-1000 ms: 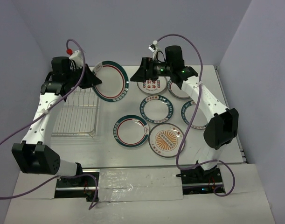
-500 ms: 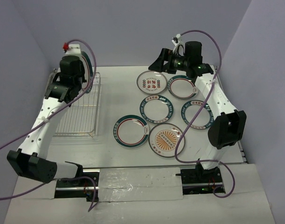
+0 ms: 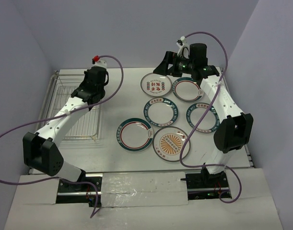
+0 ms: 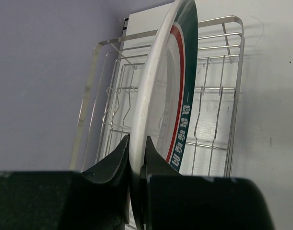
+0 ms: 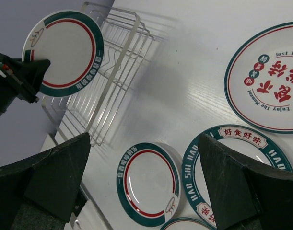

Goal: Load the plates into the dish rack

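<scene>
Pinching a teal-rimmed plate (image 4: 158, 96) upright over the dish rack (image 4: 235, 96): left gripper (image 4: 136, 146); right gripper (image 5: 144, 143) spread wide.

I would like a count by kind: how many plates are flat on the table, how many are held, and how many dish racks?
Plates flat on the table: 6
Held plate, on edge: 1
Dish rack: 1
Total: 8

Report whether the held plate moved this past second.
Yes. The plate swung left: from beside the rack's right edge to on edge over it.
</scene>
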Robot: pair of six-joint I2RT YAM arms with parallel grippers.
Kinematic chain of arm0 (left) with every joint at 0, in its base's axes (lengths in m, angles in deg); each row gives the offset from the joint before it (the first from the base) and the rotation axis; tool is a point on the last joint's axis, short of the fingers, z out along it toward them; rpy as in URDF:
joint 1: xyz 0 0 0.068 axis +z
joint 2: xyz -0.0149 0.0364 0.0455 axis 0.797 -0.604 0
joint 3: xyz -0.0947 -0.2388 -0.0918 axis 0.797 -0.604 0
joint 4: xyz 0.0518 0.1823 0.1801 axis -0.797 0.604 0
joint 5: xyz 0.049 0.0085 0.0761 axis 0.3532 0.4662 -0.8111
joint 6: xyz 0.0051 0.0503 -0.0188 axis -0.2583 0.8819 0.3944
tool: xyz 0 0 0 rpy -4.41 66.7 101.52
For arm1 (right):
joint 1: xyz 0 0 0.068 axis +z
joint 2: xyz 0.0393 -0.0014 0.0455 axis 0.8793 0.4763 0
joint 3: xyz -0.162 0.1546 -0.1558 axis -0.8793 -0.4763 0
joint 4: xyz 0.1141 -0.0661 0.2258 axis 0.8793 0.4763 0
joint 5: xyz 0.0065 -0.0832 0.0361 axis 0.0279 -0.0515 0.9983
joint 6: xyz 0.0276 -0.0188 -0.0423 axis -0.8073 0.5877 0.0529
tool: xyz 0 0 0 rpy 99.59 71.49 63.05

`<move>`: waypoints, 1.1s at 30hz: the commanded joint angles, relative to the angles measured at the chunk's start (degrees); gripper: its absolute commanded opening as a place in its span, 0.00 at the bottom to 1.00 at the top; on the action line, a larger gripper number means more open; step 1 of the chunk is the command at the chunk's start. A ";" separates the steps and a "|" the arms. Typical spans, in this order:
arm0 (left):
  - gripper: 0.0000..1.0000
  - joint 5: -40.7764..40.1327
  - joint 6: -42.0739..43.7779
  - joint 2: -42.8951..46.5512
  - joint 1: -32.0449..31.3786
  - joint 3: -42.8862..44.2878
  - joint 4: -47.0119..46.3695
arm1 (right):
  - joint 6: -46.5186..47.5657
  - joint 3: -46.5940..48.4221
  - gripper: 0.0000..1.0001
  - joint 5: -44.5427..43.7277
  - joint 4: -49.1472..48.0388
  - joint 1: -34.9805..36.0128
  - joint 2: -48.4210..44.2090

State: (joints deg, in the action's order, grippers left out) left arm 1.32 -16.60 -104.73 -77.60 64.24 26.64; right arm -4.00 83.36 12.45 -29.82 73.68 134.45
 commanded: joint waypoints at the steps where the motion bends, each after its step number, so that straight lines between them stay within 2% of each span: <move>1: 0.00 -3.38 1.19 -0.96 -0.38 1.84 -5.68 | 1.31 -0.44 1.00 -0.47 -0.09 0.01 -1.34; 9: 0.00 -1.97 -2.33 -4.13 -1.17 4.48 -2.07 | 1.48 -1.23 1.00 -0.38 -0.09 -0.34 -1.07; 19: 0.00 -7.50 -3.65 -4.83 -2.49 7.46 -1.28 | 1.66 -2.11 1.00 -0.03 -0.35 -0.52 -0.90; 23: 0.00 -6.46 -6.45 -5.97 -3.11 10.88 2.93 | 1.75 -2.29 1.00 -0.12 -0.35 -0.43 -0.81; 33: 0.00 -5.92 -9.01 -9.66 -3.55 9.93 6.46 | 1.92 -2.46 1.00 0.06 -0.35 -0.96 -0.72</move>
State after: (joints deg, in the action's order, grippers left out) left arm -3.09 -24.14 -113.74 -80.94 72.18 32.95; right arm -2.99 81.50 12.43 -29.30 73.48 134.45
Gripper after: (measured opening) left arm 0.142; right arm 0.999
